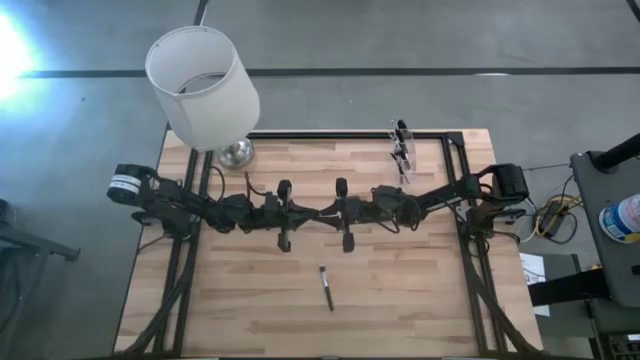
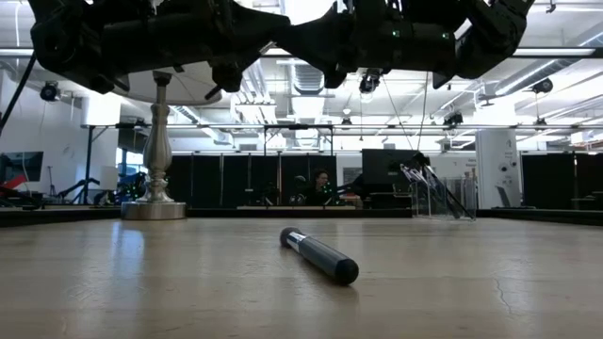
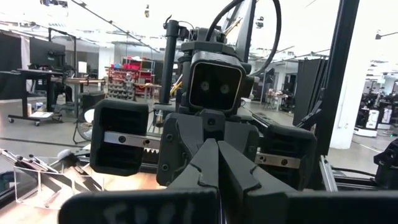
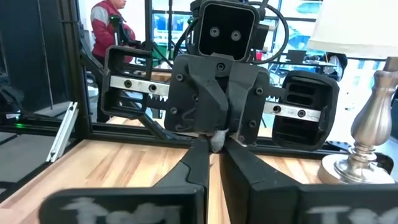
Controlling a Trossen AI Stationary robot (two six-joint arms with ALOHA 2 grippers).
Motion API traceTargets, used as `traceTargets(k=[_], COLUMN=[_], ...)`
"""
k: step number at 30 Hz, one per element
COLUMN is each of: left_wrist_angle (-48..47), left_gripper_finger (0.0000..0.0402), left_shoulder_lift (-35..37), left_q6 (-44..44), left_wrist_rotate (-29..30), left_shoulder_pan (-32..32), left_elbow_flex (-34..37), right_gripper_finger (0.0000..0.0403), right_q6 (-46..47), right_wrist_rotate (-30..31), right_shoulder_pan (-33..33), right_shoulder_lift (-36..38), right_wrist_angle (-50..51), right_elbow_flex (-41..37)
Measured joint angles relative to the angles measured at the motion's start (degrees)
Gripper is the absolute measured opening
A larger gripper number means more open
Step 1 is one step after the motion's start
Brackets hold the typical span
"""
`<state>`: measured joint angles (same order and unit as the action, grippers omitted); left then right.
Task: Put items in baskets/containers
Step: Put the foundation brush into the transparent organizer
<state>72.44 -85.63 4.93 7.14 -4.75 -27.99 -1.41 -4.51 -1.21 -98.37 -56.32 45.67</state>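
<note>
My two arms are folded level above the middle of the table (image 1: 420, 300), stretched toward each other, wrists nearly nose to nose. My left gripper (image 1: 318, 213) points toward the right one, its dark, angular plastic fingers pressed together on a thin brush. My right gripper (image 1: 312, 214) faces it the same way, fingers closing on the same brush, tips almost meeting the left ones.

Nearest the front edge, ahead of both grippers, one brush (image 1: 326, 287) lies flat on the pale wood planks: a slim, dark, matte stick, well apart from my fingers.

Farther back on my right side, the clear cup (image 1: 402, 152) stands upright by the black frame rail with thin brushes leaning inside.

At the far left corner stands a lamp (image 1: 205, 90), with a smooth white cylinder shade on a shiny metal base.
</note>
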Motion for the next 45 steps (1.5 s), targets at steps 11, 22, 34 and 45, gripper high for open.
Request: traceTargets(k=[11,22,34,45], left_wrist_angle=[-0.97,-13.47,-15.75,-15.97], left_gripper_finger=[0.0005,0.007,0.0048,0.0002], left_shoulder_lift=[0.46,7.42,9.01,8.75], left_q6=[2.47,0.71,-1.83,-2.32], left_wrist_rotate=[-0.18,0.28,0.24,0.24], left_shoulder_pan=[0.0,0.02,-0.05,-0.04], left_elbow_flex=[0.07,0.22,2.21,2.21], right_gripper_finger=[0.0013,0.0012,0.0012,0.0012], right_q6=[-0.53,-1.44,5.24,10.14], right_wrist_rotate=[0.0,0.37,15.01,18.86], right_shoulder_pan=[0.02,0.5,2.03,24.32], right_shoulder_lift=[0.11,6.31,30.73,43.86], right_wrist_angle=[1.11,15.76,67.3,99.88], right_elbow_flex=[-0.07,-0.41,1.39,9.64])
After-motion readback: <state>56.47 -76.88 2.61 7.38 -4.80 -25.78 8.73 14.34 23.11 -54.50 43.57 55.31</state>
